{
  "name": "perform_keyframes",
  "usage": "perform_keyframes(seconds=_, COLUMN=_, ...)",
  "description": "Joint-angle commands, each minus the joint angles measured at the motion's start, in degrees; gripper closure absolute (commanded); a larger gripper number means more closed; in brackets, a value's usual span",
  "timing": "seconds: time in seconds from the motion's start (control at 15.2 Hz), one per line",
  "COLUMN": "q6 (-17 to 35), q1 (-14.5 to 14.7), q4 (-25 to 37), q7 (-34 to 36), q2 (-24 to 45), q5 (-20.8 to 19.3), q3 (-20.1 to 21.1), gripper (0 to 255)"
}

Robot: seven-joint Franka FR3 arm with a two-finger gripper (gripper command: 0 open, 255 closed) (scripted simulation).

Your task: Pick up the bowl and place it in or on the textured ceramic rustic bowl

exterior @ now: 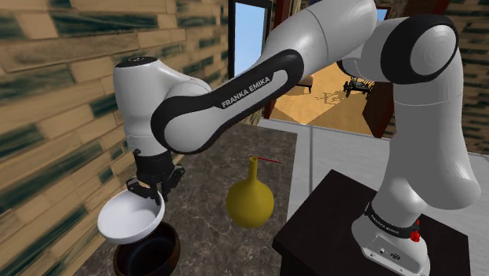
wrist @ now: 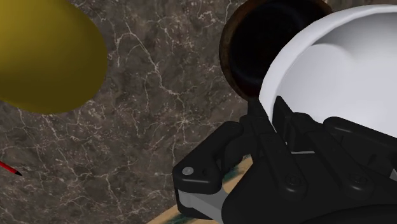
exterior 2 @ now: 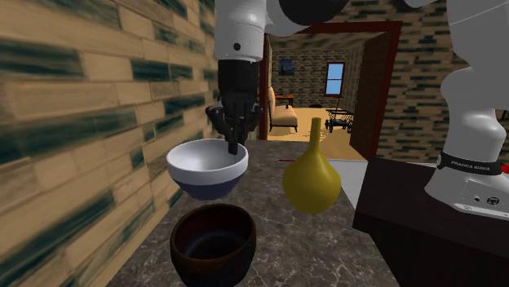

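1. Dark veined stone forms the top of the table (exterior: 205, 168) (exterior 2: 326, 245) (wrist: 159, 127), which is bordered on one long edge by a wall of bricks.
2. The white bowl (exterior: 132, 218) (exterior 2: 208, 167) (wrist: 343, 70) is held in the air above the table, near its wall-side edge, and is tilted slightly.
3. The fingers of the gripper (exterior: 150, 192) (exterior 2: 233, 145) (wrist: 286, 127) are closed on the white bowl's rim, with one finger seen inside the bowl.
4. The dark brown bowl (exterior: 149, 255) (exterior 2: 232, 253) (wrist: 254, 44) stands on the table by the same edge, directly beneath the white bowl; in the second exterior view a gap is seen between the two.
5. A yellow gourd-shaped vase (exterior: 250, 200) (exterior 2: 312, 183) (wrist: 44, 51) stands upright nearer the table's opposite edge, apart from both bowls.
6. A thin red stick (exterior: 270, 161) (exterior 2: 287, 161) (wrist: 7, 168) is seen just beyond the vase.
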Motion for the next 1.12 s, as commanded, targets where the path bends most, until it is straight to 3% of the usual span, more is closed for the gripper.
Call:
perform_keyframes(seconds=0.0, q6=1.17, q1=0.18, q4=-0.55, q7=0.33, q2=0.6, q5=-0.31, q3=-0.13, gripper=255)
perform_keyframes(seconds=1.06, q6=9.86, q1=1.06, q4=-4.11, q7=1.77, q2=6.01, q5=-2.78, q3=-1.61, gripper=255)
